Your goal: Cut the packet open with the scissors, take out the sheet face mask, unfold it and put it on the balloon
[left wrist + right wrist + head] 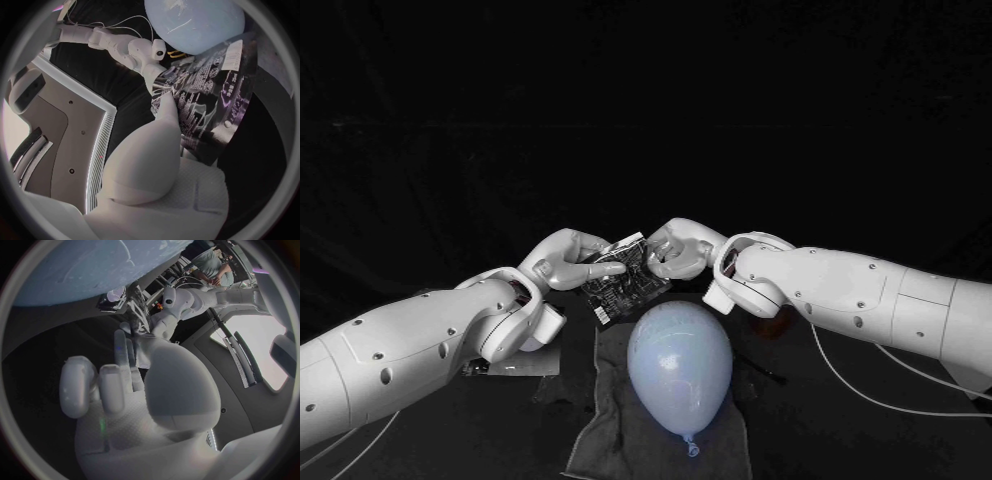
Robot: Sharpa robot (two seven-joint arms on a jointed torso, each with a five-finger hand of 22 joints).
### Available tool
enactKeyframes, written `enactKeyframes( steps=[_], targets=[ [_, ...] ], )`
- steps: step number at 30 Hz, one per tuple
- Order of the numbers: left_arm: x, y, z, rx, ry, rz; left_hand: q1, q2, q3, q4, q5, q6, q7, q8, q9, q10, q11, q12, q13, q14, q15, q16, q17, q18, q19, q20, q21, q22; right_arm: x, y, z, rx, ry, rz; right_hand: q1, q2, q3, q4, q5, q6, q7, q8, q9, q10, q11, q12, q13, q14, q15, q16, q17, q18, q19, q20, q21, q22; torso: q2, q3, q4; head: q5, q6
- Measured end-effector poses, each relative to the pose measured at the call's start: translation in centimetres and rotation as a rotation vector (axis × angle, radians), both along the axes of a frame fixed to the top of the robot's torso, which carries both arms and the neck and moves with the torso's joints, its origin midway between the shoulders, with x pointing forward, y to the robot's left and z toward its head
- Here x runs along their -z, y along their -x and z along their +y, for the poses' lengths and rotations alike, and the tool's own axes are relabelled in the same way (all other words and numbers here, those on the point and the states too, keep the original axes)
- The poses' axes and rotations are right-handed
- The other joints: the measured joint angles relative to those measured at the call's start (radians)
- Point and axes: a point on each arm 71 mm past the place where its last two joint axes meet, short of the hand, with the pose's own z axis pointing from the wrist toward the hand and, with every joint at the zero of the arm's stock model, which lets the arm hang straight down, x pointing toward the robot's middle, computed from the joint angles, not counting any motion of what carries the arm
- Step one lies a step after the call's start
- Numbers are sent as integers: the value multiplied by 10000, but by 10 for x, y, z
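Both hands meet at the dark packet (620, 280), held up just beyond the pale blue balloon (679, 365). The left hand (567, 263) grips its side and the right hand (678, 250) pinches its upper corner. The balloon lies on a grey cloth (606, 425).

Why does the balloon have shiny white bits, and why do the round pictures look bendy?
Head view: light bounces off the balloon as pale streaks; the black table stays dark. Left wrist view: the fisheye lens bends straight edges; the glossy packet glints. Right wrist view: the same lens curves the balloon.
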Motion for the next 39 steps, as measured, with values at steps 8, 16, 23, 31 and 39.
enactKeyframes(
  steps=[8, 16, 23, 31, 39],
  targets=[
    [1, -1, 2, 6, 297, 312, 0, 0, -27, 27, 0, 0, 0, 0, 0, -1, 0, 0, -2, 0, 0, 0, 0, -2, -36, 36, 0, -1, -1, 2, 2, -63, -2, -33, 295, 150, 479, -537, -59, 394, -130, 450, 300, 414, 53, 197, 105, 15, -160, 2, -22, -7, 63, -133, 57, -2, -1, -3, 0, -7, -15],
    [0, -4, 5, -239, 436, 316, 0, 0, -105, -94, 1, -180, 77, -115, 22, -249, 127, -318, -37, -249, 156, -256, -6, -4, -45, 40, 0, 0, -1, 3, -1, 145, -267, 173, 4, 173, 639, -698, -78, 397, -243, 794, 447, 652, 82, 285, 210, 1, -280, 0, -10, -36, 84, -225, 105, -8, -10, 6, 2, 5, -6],
    [-2, -9, 8, -759, 421, 160, -795, -395, -1639, 22, 63, -2000, 662, -1240, -503, -3120, 1134, -452, -64, -2818, 1153, -1218, -488, -291, -1593, 495, -895, -395, 1, 3, -5, 683, -658, 583, -108, 202, 832, -781, -90, 363, -281, 982, 471, 772, 89, 286, 218, 1, -284, -2, 28, -68, 140, -283, 258, -6, -10, 12, -2, 14, 20],
    [-1, -24, 32, -2229, 179, 4, -1970, -1951, -334, 69, 63, -3658, 167, -1856, -1168, -4927, 1806, -251, 5, -5211, 1847, -962, -915, -1004, -4861, 643, -2438, -708, 2, -4, -20, 1809, -772, 711, -236, 197, 919, -862, -50, 322, -311, 1060, 740, 841, 50, 285, 236, 6, -288, -18, 17, -71, 141, -315, 258, -1, -15, 12, -3, 2, 34],
    [-1, -29, 64, -3354, 69, -73, -2075, -2237, 338, 58, 64, -3025, 382, -1694, -983, -5027, 1805, 20, 26, -5329, 1820, -648, -959, -1004, -4860, 643, -2482, -707, -1, -15, -41, 3262, 2, -190, -341, 91, 1167, -1056, -53, 281, -341, 1235, 760, 888, 4, 284, 257, -2, -319, -20, 107, -73, 140, -316, 258, 0, -5, 6, -3, -48, 68]
  ],
)
